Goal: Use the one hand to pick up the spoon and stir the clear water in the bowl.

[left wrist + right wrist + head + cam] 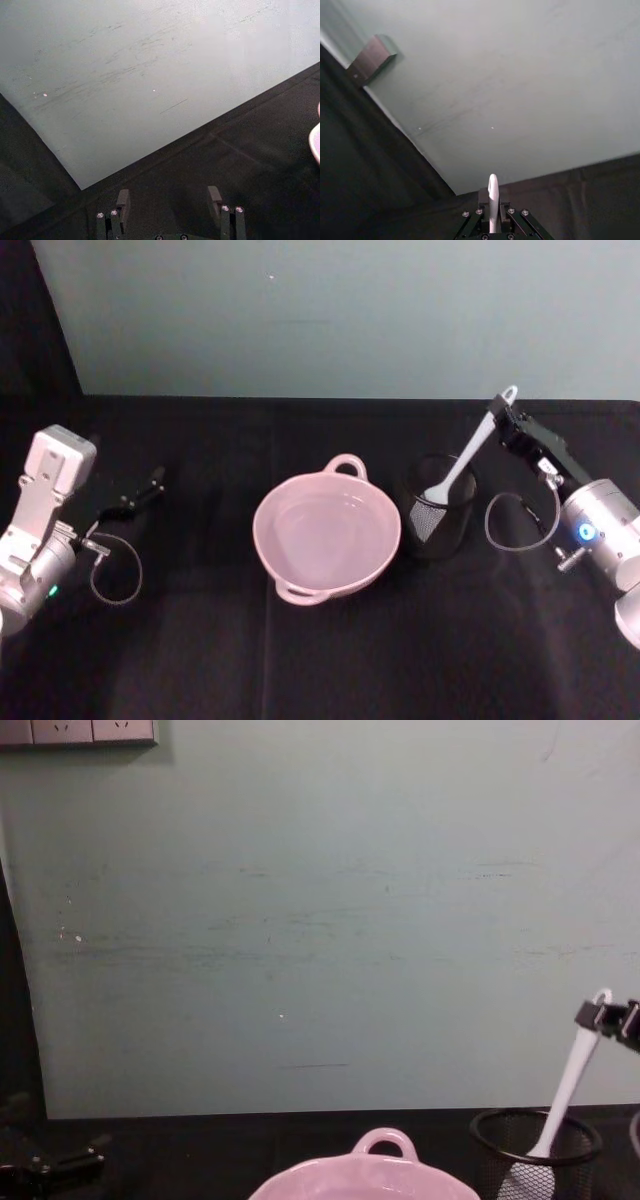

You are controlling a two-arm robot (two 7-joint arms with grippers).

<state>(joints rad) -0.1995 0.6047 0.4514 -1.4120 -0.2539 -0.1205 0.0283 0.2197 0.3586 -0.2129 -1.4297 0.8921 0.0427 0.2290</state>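
- One pair of jaws, on the right gripper (508, 418), is closed on the upper handle of the spoon (468, 455), just below the hole at its end; the grasp is judged complete.
- One spoon is counted. Its handle leans toward 1 o'clock from its blade, and the blade sits inside the black mesh cup (440, 525), so the lift is judged not yet done.
- One mesh cup is counted, just beside the bowl (268, 502) at its 3 o'clock.
- One pink bowl is counted, near the middle of the black table cloth (200, 640), with loop handles at about 12 and 7 o'clock on its rim.
- Clear water (325, 530) is only faintly made out inside the bowl; no utensil is in it, so stirring is judged not begun.
- One left gripper (150, 483) is noted well apart from the bowl, at its 9 o'clock, parked low over the cloth; its fingers (122, 202) are spread with nothing between them.
- Two grippers are counted in all, one engaged and one idle.
- Remaining, as judged: the spoon is to be raised clear of the cup, carried toward 9 o'clock over the bowl, lowered into the water and stirred.
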